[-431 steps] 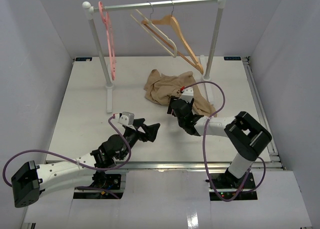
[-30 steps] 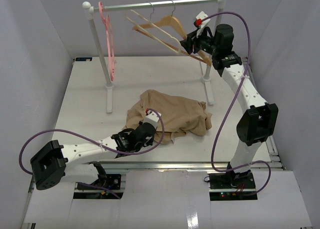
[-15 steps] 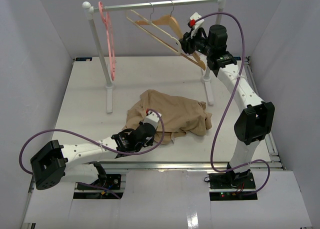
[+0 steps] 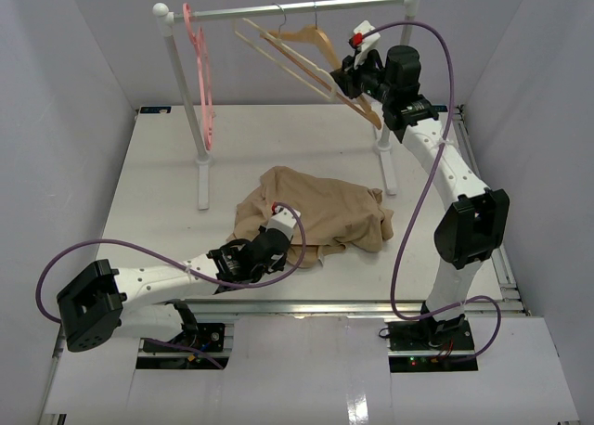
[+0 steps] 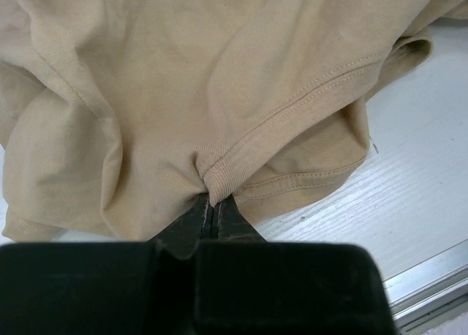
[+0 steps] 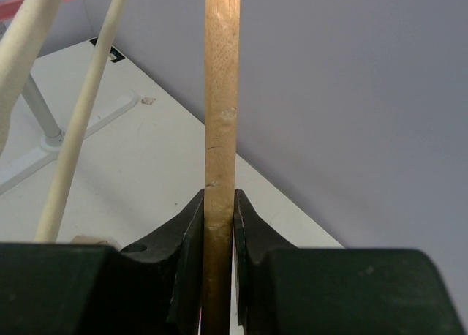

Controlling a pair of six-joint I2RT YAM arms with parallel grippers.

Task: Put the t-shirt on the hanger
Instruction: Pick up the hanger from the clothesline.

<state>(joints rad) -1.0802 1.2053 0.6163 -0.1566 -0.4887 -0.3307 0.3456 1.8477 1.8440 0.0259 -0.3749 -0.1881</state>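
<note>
The tan t-shirt (image 4: 320,210) lies crumpled on the white table, near the front middle. My left gripper (image 4: 278,237) rests low at its near edge. In the left wrist view its jaws (image 5: 210,205) are shut on a pinched fold of a ribbed edge of the t-shirt (image 5: 183,93). The light brown wooden hanger (image 4: 314,41) hangs by its hook from the rack rail. My right gripper (image 4: 350,76) is raised to the hanger's right arm. In the right wrist view the wooden bar (image 6: 221,93) runs upright between the jaws (image 6: 219,207), which press on both its sides.
The clothes rack's rail (image 4: 288,9) spans the back, on a left post (image 4: 190,119) and a right post (image 4: 397,82). A pink hanger (image 4: 200,72) hangs at the left end. A pale cream hanger (image 4: 283,58) hangs just beside the wooden one, its rods (image 6: 80,130) left of my right gripper.
My right gripper has moved up to the wooden hanger's arm and closed onto it. The left arm has moved down and the t-shirt has moved toward the front.
</note>
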